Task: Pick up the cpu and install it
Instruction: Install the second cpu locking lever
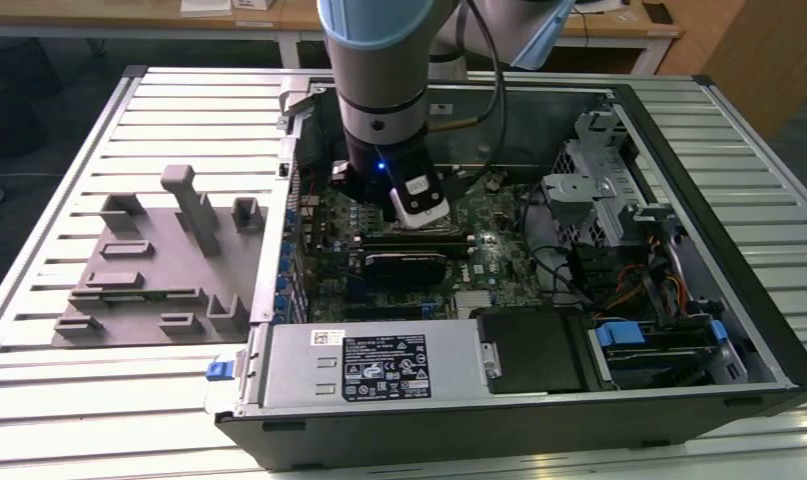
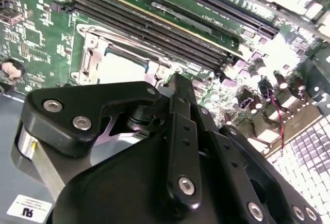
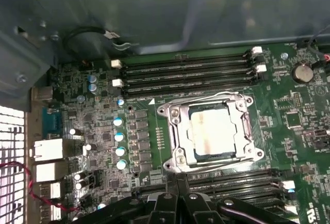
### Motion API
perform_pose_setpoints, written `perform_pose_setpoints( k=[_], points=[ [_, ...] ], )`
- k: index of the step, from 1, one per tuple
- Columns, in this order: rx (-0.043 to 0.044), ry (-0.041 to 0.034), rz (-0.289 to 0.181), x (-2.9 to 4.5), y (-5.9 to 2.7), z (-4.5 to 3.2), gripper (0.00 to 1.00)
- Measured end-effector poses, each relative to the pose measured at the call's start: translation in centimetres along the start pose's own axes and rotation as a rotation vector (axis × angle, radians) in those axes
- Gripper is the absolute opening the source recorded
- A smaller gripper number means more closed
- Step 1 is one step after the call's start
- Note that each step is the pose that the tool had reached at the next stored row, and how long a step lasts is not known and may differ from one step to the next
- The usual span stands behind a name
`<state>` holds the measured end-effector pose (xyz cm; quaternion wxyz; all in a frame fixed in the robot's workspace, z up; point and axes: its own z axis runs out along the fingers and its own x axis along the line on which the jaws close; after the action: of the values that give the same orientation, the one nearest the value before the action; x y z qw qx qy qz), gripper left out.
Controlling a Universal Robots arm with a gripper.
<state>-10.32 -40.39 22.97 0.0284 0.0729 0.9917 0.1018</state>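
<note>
The cpu point(image 3: 211, 131) is a small square chip with a shiny pale top. It lies flat inside the open metal socket frame point(image 3: 172, 131) on the green motherboard, and in the second wrist view the cpu point(image 2: 121, 69) shows as a bright square. My gripper point(image 3: 178, 181) hovers just beside the socket, its black fingers point(image 2: 175, 87) drawn together with nothing between them. It does not touch the chip. In the exterior view the arm's wrist point(image 1: 383, 150) reaches down into the computer case point(image 1: 723, 300) and covers the socket.
Memory slots point(image 3: 185, 72) run along both sides of the socket. A power supply point(image 1: 363, 365) and a drive cage point(image 1: 597, 180) crowd the case. Grey fixture blocks point(image 1: 150, 270) stand on the slatted table at the exterior view's left.
</note>
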Motion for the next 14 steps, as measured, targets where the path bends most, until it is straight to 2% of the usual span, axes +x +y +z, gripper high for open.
perform_pose_setpoints(
  k=[6, 14],
  points=[
    [0.0052, -0.0014, 0.003, -1.15, 0.73, 0.24, 0.11],
    [0.0154, -0.0027, 0.002, -2.44, 2.31, 0.72, 0.11]
  ],
)
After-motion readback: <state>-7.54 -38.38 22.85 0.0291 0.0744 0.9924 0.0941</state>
